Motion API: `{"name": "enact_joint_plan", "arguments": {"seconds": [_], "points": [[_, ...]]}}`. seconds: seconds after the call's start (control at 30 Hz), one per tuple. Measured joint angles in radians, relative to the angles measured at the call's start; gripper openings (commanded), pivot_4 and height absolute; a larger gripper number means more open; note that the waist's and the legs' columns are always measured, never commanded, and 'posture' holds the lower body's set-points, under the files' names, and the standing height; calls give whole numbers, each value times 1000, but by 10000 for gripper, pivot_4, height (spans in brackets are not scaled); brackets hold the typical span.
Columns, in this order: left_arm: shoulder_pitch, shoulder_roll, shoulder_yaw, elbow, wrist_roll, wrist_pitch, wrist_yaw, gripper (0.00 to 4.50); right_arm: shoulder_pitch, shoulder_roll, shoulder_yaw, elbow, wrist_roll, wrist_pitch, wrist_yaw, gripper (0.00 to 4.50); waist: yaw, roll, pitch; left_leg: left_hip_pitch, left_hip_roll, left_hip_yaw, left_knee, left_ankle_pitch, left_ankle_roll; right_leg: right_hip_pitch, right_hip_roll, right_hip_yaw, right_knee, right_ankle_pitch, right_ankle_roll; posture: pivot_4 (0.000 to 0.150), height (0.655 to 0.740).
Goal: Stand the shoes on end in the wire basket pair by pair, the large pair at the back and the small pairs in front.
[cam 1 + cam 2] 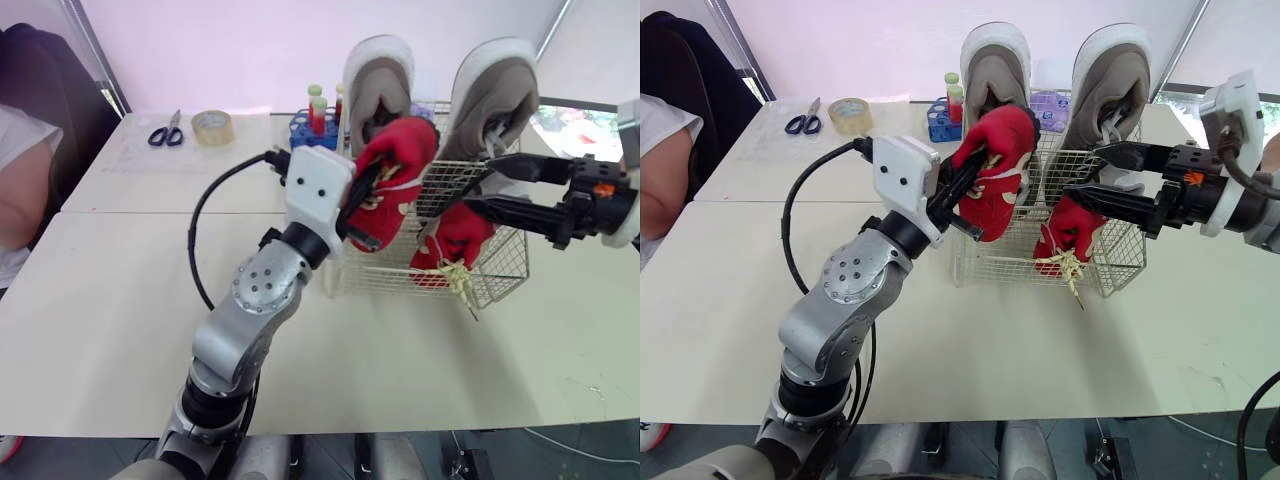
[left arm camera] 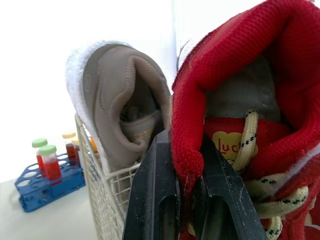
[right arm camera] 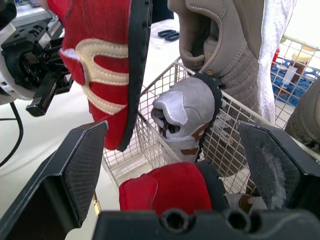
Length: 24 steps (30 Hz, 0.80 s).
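Observation:
Two large beige shoes [image 1: 378, 80] [image 1: 495, 85] stand on end at the back of the wire basket [image 1: 500, 275]. My left gripper [image 1: 358, 208] is shut on the collar of a small red shoe [image 1: 395, 175], holding it above the basket's front left. In the left wrist view the fingers [image 2: 155, 200] pinch the red collar [image 2: 185, 150]. The second red shoe [image 1: 455, 240] stands at the basket's front right, laces hanging over the rim. My right gripper [image 1: 480, 182] hovers open just above it. A small silver shoe [image 3: 182, 107] sits inside the basket.
A blue rack of capped tubes [image 1: 312, 125] stands behind the basket's left corner. Scissors [image 1: 167, 130] and a tape roll [image 1: 213, 127] lie at the table's far left. A person [image 1: 20, 190] sits at the left edge.

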<state>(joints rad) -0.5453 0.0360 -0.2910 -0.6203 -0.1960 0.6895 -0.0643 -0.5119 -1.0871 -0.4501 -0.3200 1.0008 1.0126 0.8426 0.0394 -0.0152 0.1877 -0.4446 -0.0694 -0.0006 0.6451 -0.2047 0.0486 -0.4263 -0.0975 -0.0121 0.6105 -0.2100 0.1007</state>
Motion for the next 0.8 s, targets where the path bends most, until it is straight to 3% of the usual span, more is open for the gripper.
{"name": "enact_joint_plan", "arguments": {"seconds": [0.37,0.8], "points": [[75,-9,-72,91,122,-195,11,741,2,10,0,1,-3,-19,-15,45000,-1,4,-3,1,0,0,0,0,0,1,-1,0,0,0,0,1500,7400],[171,-40,-106,14,132,-106,7,741,2,8,-1,22,-6,-24,-9,45000,-4,9,-7,0,3,0,-1,-1,0,0,0,-2,-1,-1,0,1500,7400]]}}
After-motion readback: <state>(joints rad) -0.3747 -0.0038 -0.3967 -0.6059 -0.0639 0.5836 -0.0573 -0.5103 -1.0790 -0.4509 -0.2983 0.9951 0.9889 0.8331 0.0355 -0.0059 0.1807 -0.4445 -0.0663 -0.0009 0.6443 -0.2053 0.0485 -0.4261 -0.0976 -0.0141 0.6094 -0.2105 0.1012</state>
